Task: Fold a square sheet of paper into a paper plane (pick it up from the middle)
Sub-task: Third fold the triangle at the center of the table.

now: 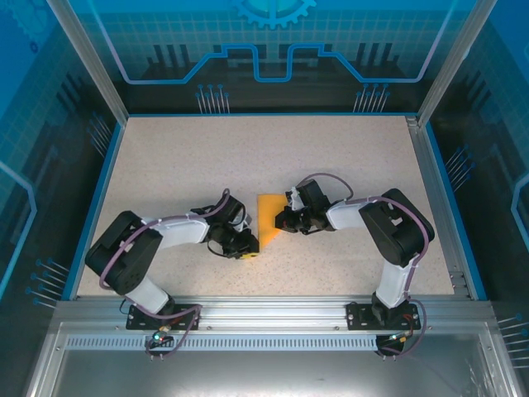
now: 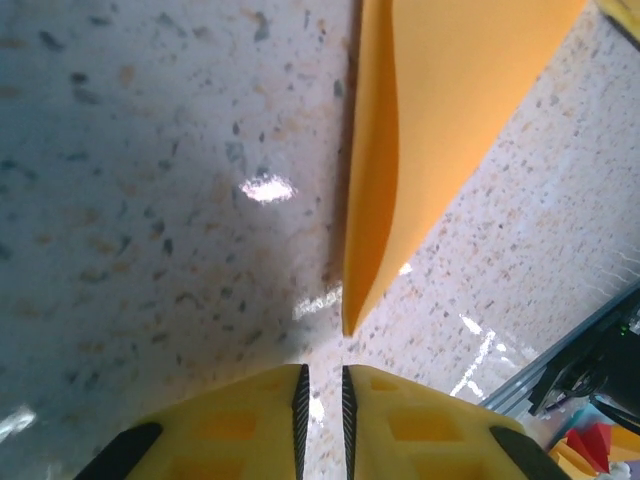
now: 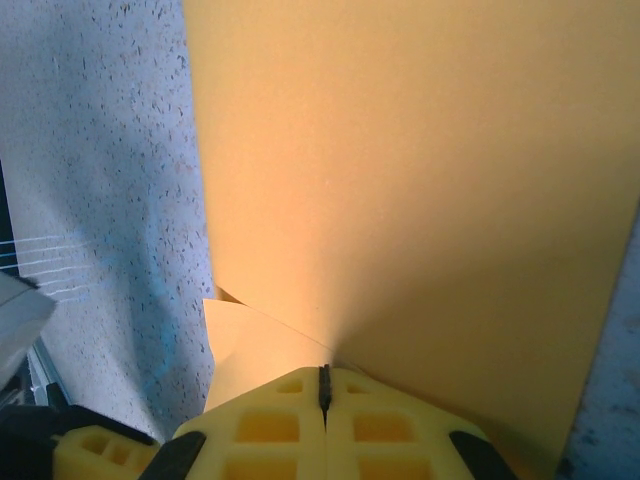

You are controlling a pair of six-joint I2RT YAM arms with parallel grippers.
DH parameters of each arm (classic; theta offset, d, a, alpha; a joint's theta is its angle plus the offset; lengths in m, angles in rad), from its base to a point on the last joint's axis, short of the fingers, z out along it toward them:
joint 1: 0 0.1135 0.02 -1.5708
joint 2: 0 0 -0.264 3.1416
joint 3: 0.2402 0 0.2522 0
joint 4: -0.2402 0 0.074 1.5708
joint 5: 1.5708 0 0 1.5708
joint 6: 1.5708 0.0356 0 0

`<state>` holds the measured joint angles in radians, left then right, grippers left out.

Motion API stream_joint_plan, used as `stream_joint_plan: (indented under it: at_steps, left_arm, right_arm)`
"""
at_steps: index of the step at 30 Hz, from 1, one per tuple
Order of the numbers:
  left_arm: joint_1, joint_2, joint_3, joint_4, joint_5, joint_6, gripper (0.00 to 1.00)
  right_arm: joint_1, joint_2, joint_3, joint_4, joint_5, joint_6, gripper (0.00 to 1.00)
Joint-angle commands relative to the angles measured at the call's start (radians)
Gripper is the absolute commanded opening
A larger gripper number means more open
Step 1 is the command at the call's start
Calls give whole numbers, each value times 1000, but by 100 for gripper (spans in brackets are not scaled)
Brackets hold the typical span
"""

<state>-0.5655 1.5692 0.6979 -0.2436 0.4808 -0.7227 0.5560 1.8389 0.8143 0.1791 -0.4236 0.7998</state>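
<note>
The folded orange-yellow sheet of paper (image 1: 266, 217) lies near the middle of the speckled tabletop (image 1: 248, 157), and both arms reach in toward it. The right gripper (image 1: 281, 222) is at the sheet's right edge. In the right wrist view its yellow fingers (image 3: 270, 420) are pressed together with the sheet (image 3: 420, 180) coming out of the seam between them, so the right gripper (image 3: 323, 372) is clamped on the paper; a second, paler layer of the sheet shows just left of the fingertips. The left gripper (image 1: 248, 251) sits at the sheet's near left corner. In the left wrist view its jaws stand slightly apart, with bare tabletop showing through the narrow slot. The left gripper (image 2: 322, 375) holds nothing. A pointed corner of the sheet (image 2: 440, 100) ends just ahead of its fingertips, one long edge curling up off the tabletop.
</note>
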Motion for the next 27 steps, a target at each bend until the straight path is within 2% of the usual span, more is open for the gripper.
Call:
stream_joint_plan:
  at_steps: [1,4,13,20,24,27]
  left_arm:
    - [7,-62,42,-54,-31,29,20]
    - [8,-44,89,-29,-36,26,21]
    - [9,152,202,32,-35,27,18]
    - [9,216,172,17,-83,56,15]
    - [11,219,155,-8,-117,79,14]
    - [11,219,145,1,-119,77,13]
  right_arm:
    - [4,50,-8,-119,100,-17,2]
    - [4,49,-2,-122,99,-17,2]
    - [5,29,4,-131,105,-15,3]
    - [-2,-12,29,-140,79,-25,4]
    - [3,-99,28,-144,71,-45,6]
    - [19,-151,13,-144,71,-56,4]
